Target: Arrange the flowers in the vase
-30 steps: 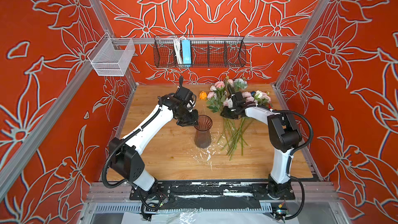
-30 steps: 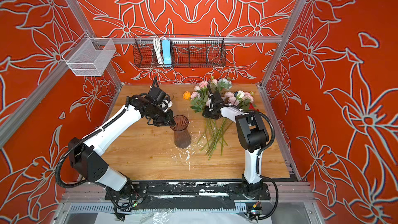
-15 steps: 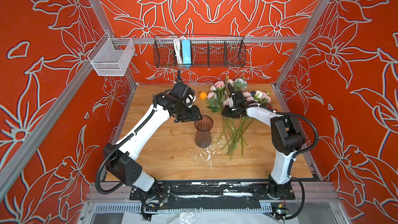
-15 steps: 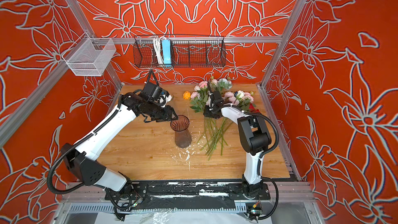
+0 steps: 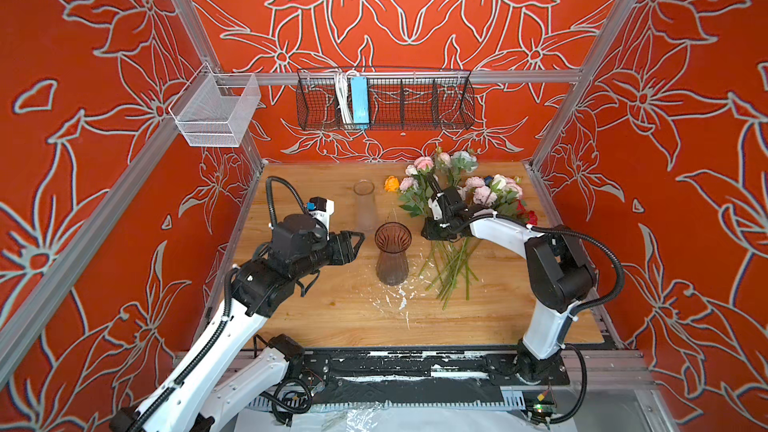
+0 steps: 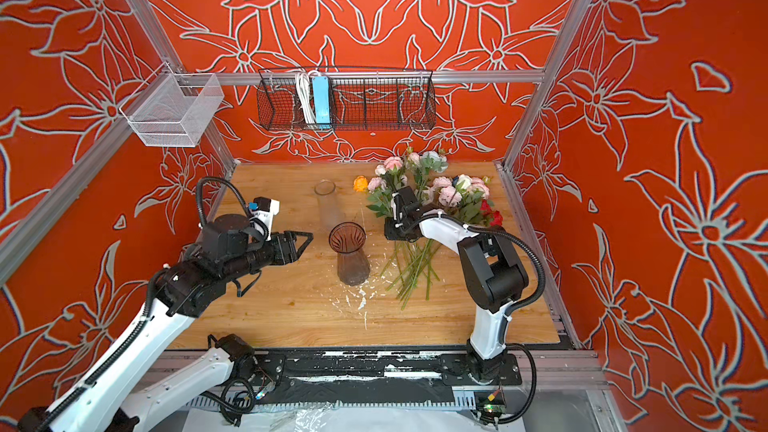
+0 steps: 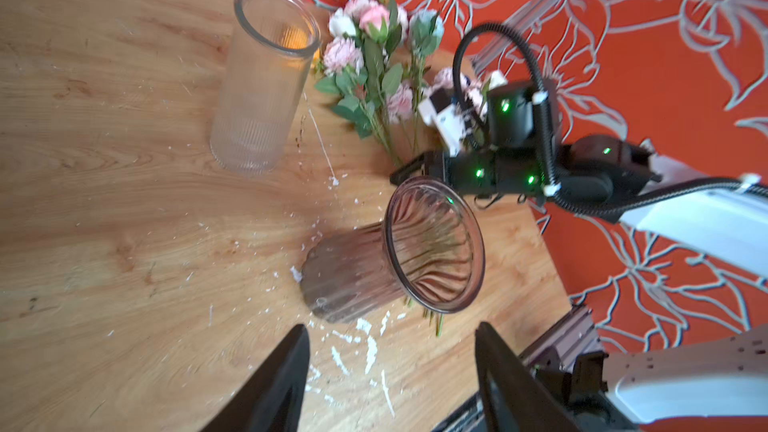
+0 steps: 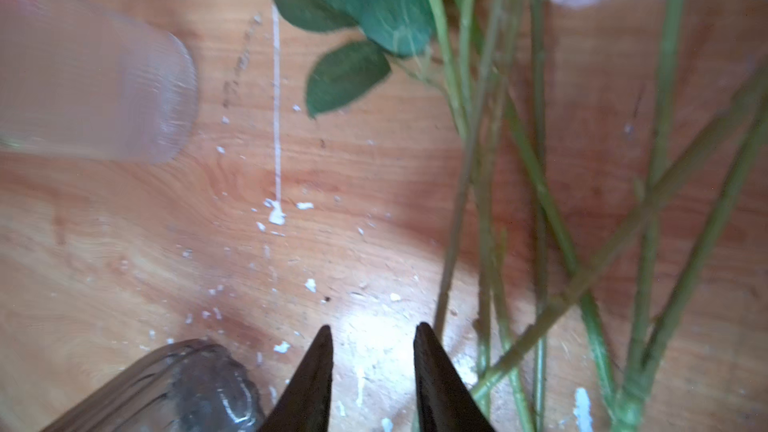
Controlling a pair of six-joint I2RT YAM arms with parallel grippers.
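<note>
A brown tinted glass vase (image 5: 392, 257) (image 6: 348, 255) (image 7: 395, 259) stands upright and empty at mid-table. My left gripper (image 5: 359, 238) (image 7: 390, 328) is open just left of its rim, holding nothing. The flowers (image 5: 457, 193) (image 6: 428, 193) (image 7: 374, 68) lie in a bunch to the right of the vase, pink, white and red heads toward the back wall and green stems (image 8: 536, 201) fanned toward the front. My right gripper (image 5: 428, 230) (image 8: 374, 328) hovers low over the table between vase and stems. It is open a little, with bare wood between its fingers.
A clear ribbed glass cylinder (image 5: 365, 205) (image 7: 266, 76) stands behind the brown vase. An orange flower head (image 5: 391, 183) lies beside it. White flecks (image 5: 395, 297) dot the wood in front. A black wire basket (image 5: 384, 99) and a white mesh basket (image 5: 216, 114) hang above.
My left gripper was shut at the brown vase's rim; it has opened and drawn back to the left, uncovering the clear cylinder. The right gripper has shifted a short way.
</note>
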